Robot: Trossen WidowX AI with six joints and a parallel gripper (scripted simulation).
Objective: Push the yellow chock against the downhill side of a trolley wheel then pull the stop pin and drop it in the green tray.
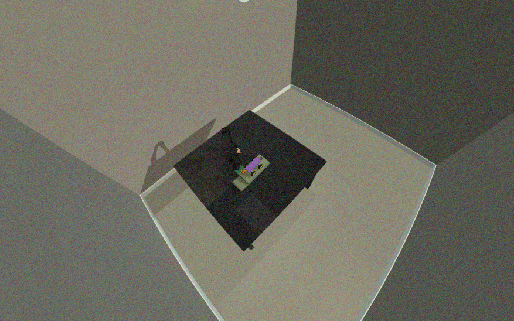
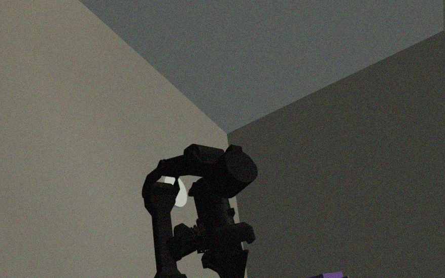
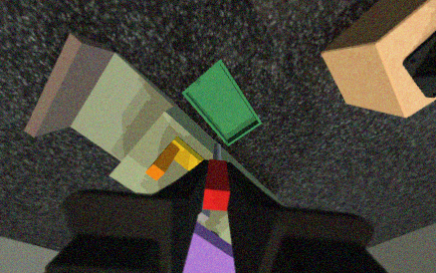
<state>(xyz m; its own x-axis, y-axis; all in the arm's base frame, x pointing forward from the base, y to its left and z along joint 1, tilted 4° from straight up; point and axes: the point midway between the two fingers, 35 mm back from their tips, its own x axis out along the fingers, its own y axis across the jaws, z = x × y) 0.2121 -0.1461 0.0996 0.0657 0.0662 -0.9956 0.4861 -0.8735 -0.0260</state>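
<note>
My gripper (image 3: 216,165) is shut on the red-headed stop pin (image 3: 216,199), whose grey shank points away from the fingers. In the wrist view it is over the ramp's edge, just beside the green tray (image 3: 222,102) (image 1: 238,171). No object shows in the tray. The yellow chock (image 3: 189,157) (image 1: 243,171) stands on the ramp (image 3: 110,97) (image 1: 240,184) at the trolley's downhill end, orange handle up. A finger hides where it meets a wheel, so contact cannot be told. The purple trolley (image 1: 253,164) (image 3: 210,256) (image 2: 333,275) stands on the ramp with its wheels on it.
A tan block (image 3: 374,75) (image 1: 238,150) stands at the arm's base, beyond the tray from the ramp. The arm (image 2: 213,207) arches over from that side. The black table (image 1: 286,159) carries everything. In the exterior view the fingertips are below the picture.
</note>
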